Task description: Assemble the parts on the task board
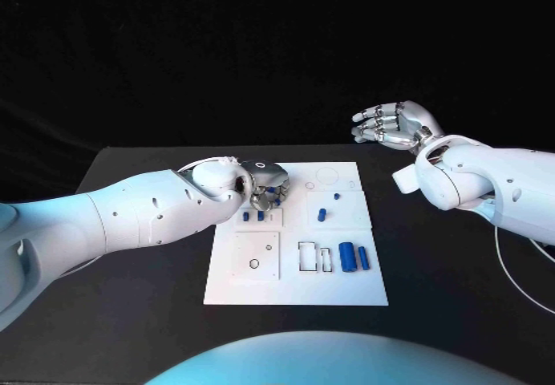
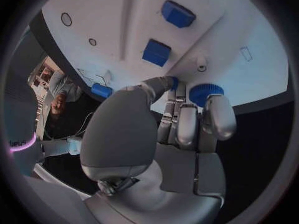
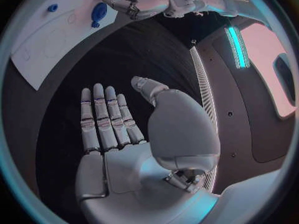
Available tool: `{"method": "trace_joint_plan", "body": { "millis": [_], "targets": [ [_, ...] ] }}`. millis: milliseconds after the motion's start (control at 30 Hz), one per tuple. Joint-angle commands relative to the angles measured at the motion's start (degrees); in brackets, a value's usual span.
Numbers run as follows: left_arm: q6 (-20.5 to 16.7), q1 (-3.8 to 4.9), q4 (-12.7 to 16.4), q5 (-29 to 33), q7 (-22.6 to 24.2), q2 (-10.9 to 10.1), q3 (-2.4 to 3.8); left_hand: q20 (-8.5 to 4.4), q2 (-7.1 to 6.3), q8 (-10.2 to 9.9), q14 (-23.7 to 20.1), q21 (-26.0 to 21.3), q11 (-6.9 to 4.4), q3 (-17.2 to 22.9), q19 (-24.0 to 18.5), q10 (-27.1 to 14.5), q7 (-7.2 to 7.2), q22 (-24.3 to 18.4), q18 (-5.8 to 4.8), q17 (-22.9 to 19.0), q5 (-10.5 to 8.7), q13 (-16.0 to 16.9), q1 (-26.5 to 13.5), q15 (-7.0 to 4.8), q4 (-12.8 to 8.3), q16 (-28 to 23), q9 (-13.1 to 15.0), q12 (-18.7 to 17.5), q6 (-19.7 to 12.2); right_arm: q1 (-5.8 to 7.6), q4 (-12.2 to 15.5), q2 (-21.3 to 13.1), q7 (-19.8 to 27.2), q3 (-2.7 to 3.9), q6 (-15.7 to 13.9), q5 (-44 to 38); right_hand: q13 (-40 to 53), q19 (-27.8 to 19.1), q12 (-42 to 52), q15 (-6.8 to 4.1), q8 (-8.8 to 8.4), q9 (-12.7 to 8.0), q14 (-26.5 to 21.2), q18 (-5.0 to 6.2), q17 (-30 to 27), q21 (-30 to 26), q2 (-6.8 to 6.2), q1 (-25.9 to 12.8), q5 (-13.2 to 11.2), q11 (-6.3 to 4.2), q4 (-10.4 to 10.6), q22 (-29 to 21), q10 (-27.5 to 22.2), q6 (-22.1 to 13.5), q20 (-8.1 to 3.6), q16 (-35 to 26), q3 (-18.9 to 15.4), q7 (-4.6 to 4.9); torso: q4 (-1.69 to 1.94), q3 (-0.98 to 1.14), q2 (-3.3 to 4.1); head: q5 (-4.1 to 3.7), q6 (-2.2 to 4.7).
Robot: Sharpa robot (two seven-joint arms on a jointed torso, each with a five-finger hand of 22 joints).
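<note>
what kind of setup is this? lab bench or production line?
Looks like a lab test bench, not a line: a lone black table against a dark backdrop, one white task board with small blue parts, and the left hand working on it.

Head view: high, looking down on table (image 1: 139, 321) and task board (image 1: 347, 289). Left wrist view: close behind left robot hand (image 2: 181, 124), facing board. Right wrist view: behind right robot hand (image 3: 124, 134), farther off. Board shared by all.

Matt white task board (image 1: 347, 289), smooth blue plastic parts (image 1: 348, 257), glossy silver metallic left robot hand (image 1: 264, 181), matt black table (image 1: 439, 281)
</note>
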Motion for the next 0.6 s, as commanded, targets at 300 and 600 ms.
{"method": "trace_joint_plan", "body": {
  "millis": [300, 600],
  "targets": [
    [-4.6, -0.12, -0.1, 0.5, 1.3, -0.2, 0.01, -0.5, 0.51, -0.4, 0.8, 2.0, -0.2, 4.3, 0.9, 3.6, 0.12, 2.3, -0.96, 0.4, -0.96, -0.1, -0.2, -0.04, -2.8, 0.6, 0.1, -2.5, 2.1, -0.02, 0.0, 0.1, 0.6, 0.01, 0.8, -0.6, -0.2, 0.0, 0.4, 0.38, -0.14, -0.1, 0.1, 0.64, -0.1, -0.3, 0.39, -0.2, 0.4, -0.12, -0.3, -0.2, -0.4, -0.4, 0.27, -0.2, -0.2, 3.93, 0.04, -0.06, -0.04, -0.09, 0.05],
    [-6.9, -0.11, 1.7, 1.4, 2.5, -2.1, 0.34, -0.39, 0.07, -1.1, 0.8, 2.3, -0.05, 5.2, 1.0, 4.2, 0.32, 2.6, -1.0, 0.2, -0.99, -0.3, -1.1, 0.09, -3.5, 0.6, 0.1, -4.0, 2.1, -0.03, -0.2, 0.1, 0.7, 0.01, 0.8, -0.6, -0.2, 0.0, 0.5, 0.37, -0.13, -0.1, 0.1, 0.64, -0.1, -0.3, 0.41, -0.2, 0.4, -0.12, -0.3, -0.2, -0.4, -0.4, 0.27, -0.2, -0.2, 3.93, 0.13, -0.08, -0.18, 0.12, 0.29]
  ]
}}
